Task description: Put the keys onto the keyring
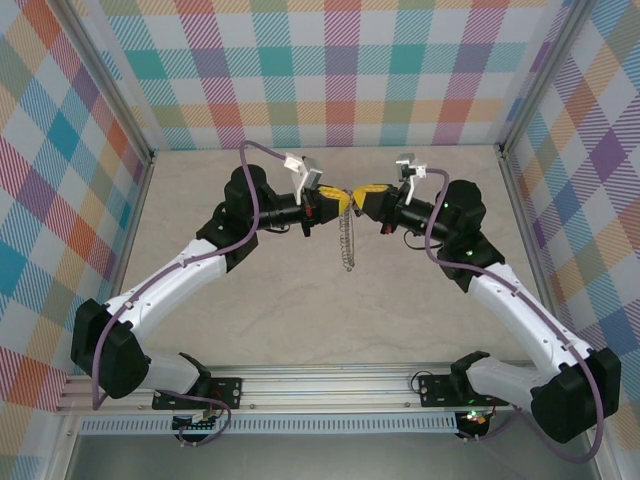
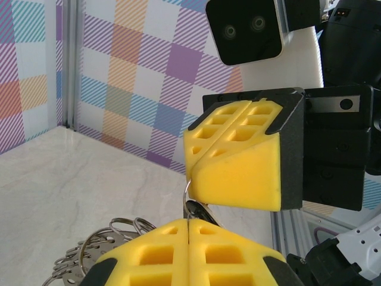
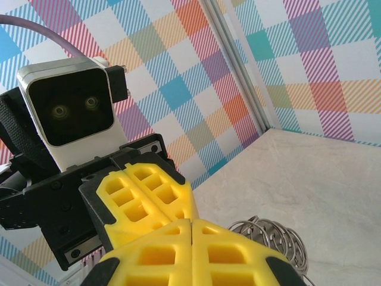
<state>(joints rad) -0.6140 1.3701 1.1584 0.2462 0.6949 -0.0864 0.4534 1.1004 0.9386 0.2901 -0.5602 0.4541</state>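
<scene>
The left hand [image 2: 189,233] and right hand [image 3: 191,227] met tip to tip above the desk [image 1: 300,320], both pinched shut. The ring [image 1: 346,245] dangled there, the key [image 2: 196,210] between them; threading seemed underway.

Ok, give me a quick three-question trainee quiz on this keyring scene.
1. True or false: the left claw and the right claw are both shut.
2. Where is the keyring? A) mid-table, where the claws meet; B) by the left arm's base; C) against the back wall.
3. What colour are the claw fingers?
Key: 1 true; 2 A; 3 yellow.
</scene>
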